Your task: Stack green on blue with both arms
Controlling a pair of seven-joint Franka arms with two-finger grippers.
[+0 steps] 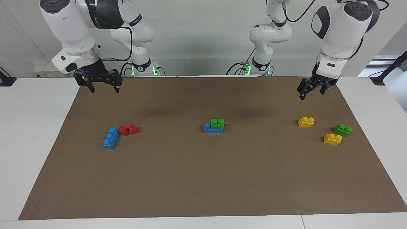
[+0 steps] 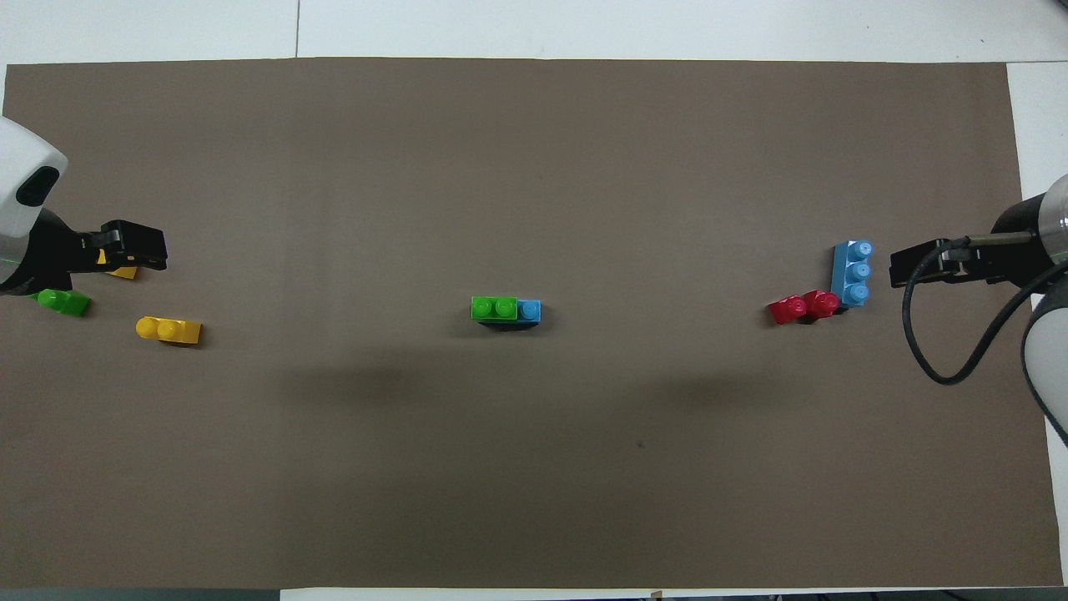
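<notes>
Left hand: the black two-finger left hand point(image 1: 313, 90) hangs in the air over the brown mat near its edge at the left arm's end, fingers spread wide, holding nothing and touching nothing.
Right hand: the black two-finger right hand point(image 1: 103, 86) hangs over the mat's edge at the right arm's end — fingers likewise wide apart, empty.
Stacked pair: a small bright green plastic two-stud brick point(image 1: 217, 123) sits on a light blue plastic three-stud brick point(image 1: 212, 128) at the middle of the mat; the green one covers two of the blue one's studs, leaving uncovered the one toward the right arm's end.
Green bricks, count: two — the stacked one and a loose green two-stud brick point(image 1: 342, 129) lying on the mat toward the left arm's end.
Blue bricks, count: two — the one under the stack and a loose blue three-stud brick point(image 1: 111, 138) toward the right arm's end, set at a slant.
Yellow bricks, count: two yellow plastic two-stud bricks, one point(image 1: 306, 121) nearer to the robots than the loose green brick, the other point(image 1: 332, 139) just beside it and farther from them.
Red bricks, count: two small red plastic bricks point(image 1: 128, 129), side by side, touching the loose blue brick.
Support: a brown paper mat point(image 1: 203, 184) spread on the white tabletop point(image 1: 31, 133).
</notes>
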